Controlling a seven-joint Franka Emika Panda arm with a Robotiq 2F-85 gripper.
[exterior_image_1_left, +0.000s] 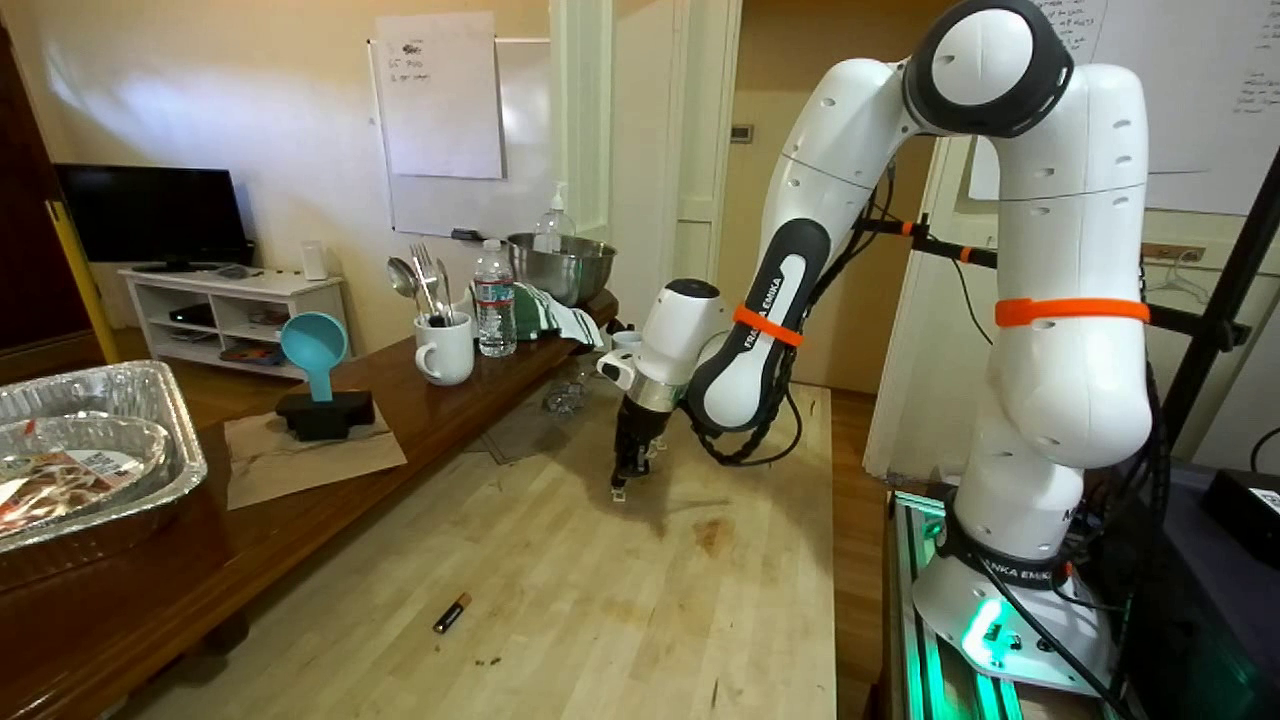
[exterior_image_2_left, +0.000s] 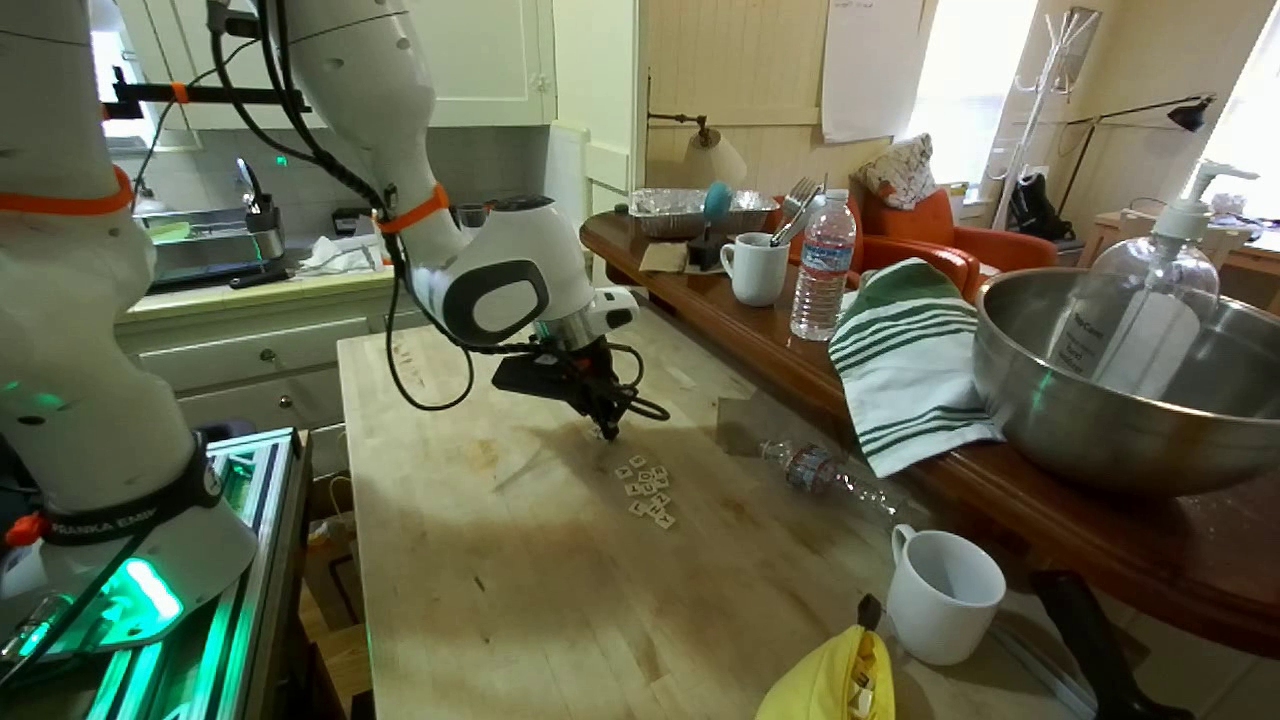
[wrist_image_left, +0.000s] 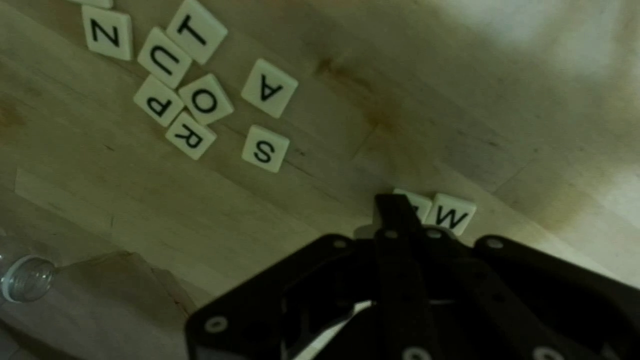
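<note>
A tile showing M or W (wrist_image_left: 452, 214) and its half-hidden neighbour tile (wrist_image_left: 419, 202) lie flat, edges touching or nearly so, about midway between the long edges of a wooden table (exterior_image_2_left: 540, 600). Right at the neighbour is the tip of a black gripper (wrist_image_left: 396, 206), jaws pressed together with nothing visible between them; whether it touches that tile cannot be told. Near the pair, lengthwise along the table, a loose group of tiles (wrist_image_left: 206, 100) sits at odd angles, A, S, O, T, U, P and R among them.

Progress looks early: judging by how the tiles lie, only the pair sits apart and squared up, with the jumbled group left to be dealt with.

Elbow room looks widest toward the long edge facing the robot's base (exterior_image_1_left: 1040, 605); the raised counter hems in the opposite side. There a clear plastic bottle (exterior_image_2_left: 825, 472) lies on its side, and farther along toward the table's end come an upright white mug (exterior_image_2_left: 945, 600) and a yellow pouch (exterior_image_2_left: 820, 685). Toward the other end, well apart from the tiles, lies a battery (exterior_image_1_left: 452, 613), closer to the counter-side edge than the base-side one.
</note>
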